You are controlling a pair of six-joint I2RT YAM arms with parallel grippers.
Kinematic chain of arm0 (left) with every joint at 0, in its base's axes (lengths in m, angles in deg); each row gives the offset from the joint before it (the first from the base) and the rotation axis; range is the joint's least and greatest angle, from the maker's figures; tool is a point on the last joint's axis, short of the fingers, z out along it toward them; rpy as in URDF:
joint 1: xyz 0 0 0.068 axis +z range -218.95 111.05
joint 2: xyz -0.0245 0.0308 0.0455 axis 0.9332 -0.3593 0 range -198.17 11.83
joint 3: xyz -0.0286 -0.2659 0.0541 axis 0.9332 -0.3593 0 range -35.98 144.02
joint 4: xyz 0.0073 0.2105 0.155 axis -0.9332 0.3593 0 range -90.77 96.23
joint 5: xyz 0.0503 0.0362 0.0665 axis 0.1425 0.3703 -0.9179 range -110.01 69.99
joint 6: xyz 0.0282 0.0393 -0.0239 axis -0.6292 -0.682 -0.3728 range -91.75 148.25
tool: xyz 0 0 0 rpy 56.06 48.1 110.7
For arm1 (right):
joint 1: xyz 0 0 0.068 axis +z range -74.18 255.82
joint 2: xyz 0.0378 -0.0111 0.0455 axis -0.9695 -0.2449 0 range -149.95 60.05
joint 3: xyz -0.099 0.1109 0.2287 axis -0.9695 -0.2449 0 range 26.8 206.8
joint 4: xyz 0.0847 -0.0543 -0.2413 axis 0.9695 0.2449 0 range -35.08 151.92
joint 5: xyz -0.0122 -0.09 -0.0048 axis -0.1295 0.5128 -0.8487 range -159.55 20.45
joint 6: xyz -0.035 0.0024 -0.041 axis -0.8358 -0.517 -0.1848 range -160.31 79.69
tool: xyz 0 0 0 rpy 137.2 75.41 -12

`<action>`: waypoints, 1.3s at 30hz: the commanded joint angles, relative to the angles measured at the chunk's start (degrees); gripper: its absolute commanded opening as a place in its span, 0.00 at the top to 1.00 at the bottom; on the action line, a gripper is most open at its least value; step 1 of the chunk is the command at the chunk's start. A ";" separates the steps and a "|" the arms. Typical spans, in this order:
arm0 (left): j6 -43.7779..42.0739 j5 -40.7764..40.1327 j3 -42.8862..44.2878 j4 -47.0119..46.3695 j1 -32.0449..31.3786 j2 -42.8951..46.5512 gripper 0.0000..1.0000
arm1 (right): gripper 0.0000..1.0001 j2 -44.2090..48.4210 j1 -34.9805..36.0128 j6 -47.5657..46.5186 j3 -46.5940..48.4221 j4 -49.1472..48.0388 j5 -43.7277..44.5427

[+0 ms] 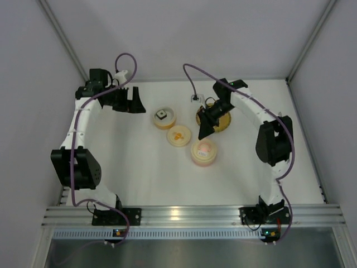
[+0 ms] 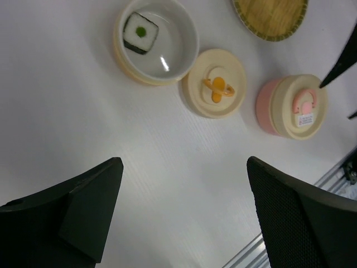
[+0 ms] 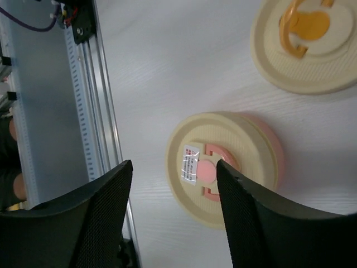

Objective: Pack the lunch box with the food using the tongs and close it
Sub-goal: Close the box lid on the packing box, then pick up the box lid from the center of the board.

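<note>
Since neither held anything, the left claw gaped wide at upper left, likely parked clear; the right claw hung partly open over the closed pink box.

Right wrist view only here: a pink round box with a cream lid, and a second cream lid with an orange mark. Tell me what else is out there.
Observer: A cream round bowl holds one white-and-dark cube.
Operator: Place my right gripper.
Observer: In the top view it overlaps a round woven plate, hiding part of it.
Operator: Now the left gripper.
Observer: Open, at the far left, apart from every dish.
</note>
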 commanded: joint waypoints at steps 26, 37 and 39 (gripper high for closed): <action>36.16 -41.49 7.74 3.04 -34.37 -20.58 0.08 | 0.01 43.53 -10.55 21.42 -22.91 -25.94 18.49; 38.88 -37.69 11.88 -1.08 -34.37 -26.14 0.17 | 0.00 44.23 -12.30 20.28 -25.81 -25.59 18.23; 39.67 -37.69 12.49 -1.44 -34.28 -27.28 0.19 | 0.01 44.50 -12.74 19.84 -26.17 -25.41 18.23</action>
